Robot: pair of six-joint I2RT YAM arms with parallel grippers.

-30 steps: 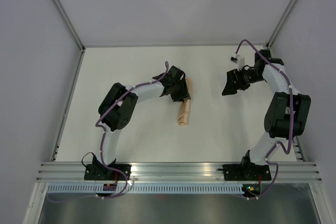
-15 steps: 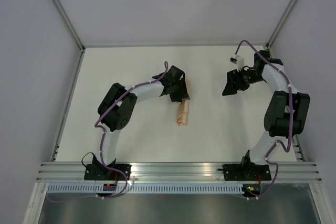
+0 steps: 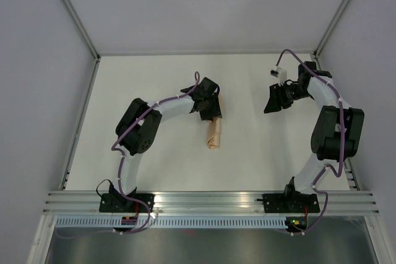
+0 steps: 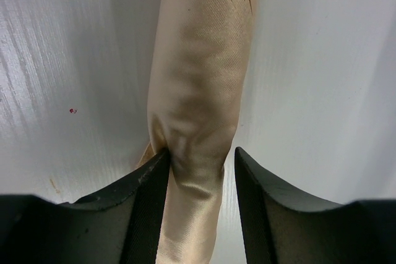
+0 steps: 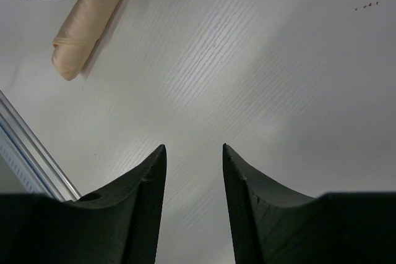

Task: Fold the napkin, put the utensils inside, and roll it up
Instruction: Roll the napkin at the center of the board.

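The napkin [image 3: 215, 133] lies rolled into a narrow peach tube on the table, near the middle. My left gripper [image 3: 212, 114] straddles its middle. In the left wrist view the roll [image 4: 201, 78] runs between the jaws of that gripper [image 4: 200, 153]: the left finger touches and dents the cloth, the right finger stands a little apart from it. My right gripper [image 3: 272, 104] hovers at the right, well away from the roll, open with nothing between its fingers [image 5: 193, 146]. The roll's near end [image 5: 83, 35] shows in the right wrist view. The utensils are hidden.
Grey walls close the white table on the left, back and right. An aluminium rail [image 3: 210, 199] runs along the near edge and carries both arm bases; part of it [image 5: 25, 153] shows in the right wrist view.
The right gripper's jaws have narrowed and that arm has hardly shifted. The left gripper and the roll have barely moved.
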